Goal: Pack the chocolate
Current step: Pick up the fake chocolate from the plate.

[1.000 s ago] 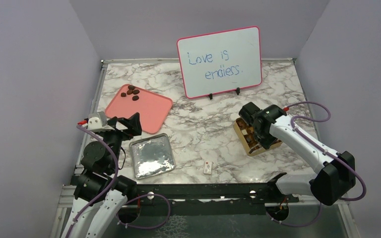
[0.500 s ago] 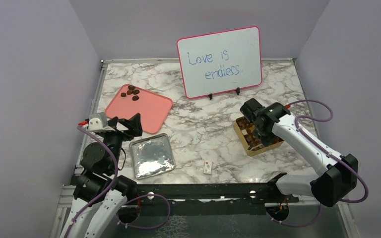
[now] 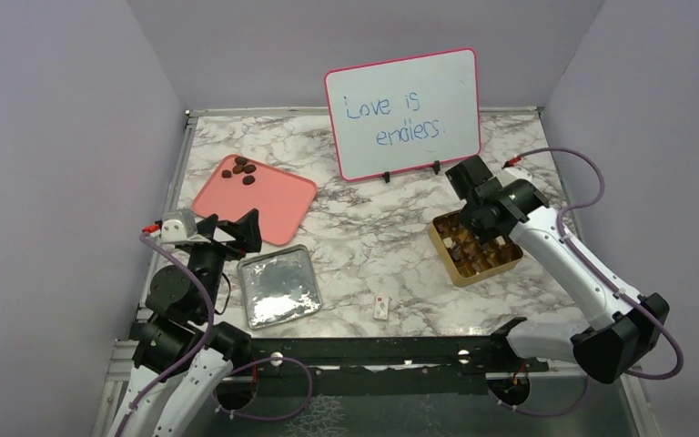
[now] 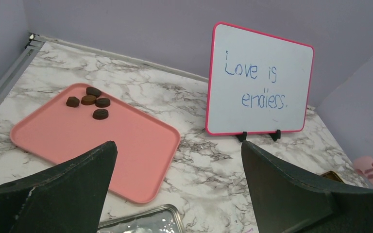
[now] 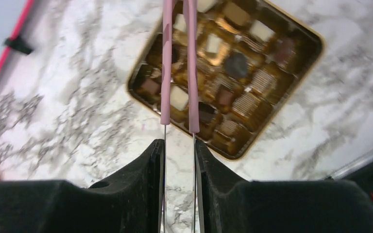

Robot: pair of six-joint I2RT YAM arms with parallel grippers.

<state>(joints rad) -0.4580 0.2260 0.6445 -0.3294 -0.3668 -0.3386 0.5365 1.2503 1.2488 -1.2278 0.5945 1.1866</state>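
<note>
Chocolate [image 4: 91, 101]: five pieces at far-left corner of pink tray [image 3: 278, 208]. Right wrist and top external views showed more pieces filling gold box [image 3: 446, 256] compartments. Pink tongs [image 5: 166, 73], pinched in right hand [image 5: 179, 143], crossed over box. Left hand [image 4: 178, 150] gaped wide, empty.

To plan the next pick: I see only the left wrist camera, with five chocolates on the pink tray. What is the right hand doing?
Observer: The right hand is shut on pink tweezers, held over the gold box.
Operator: Is that box full?
Observer: No; it holds several chocolates, yet parts are bare.
Operator: Anything else lying around?
Observer: A small white tag lies right of the silver lid.
</note>
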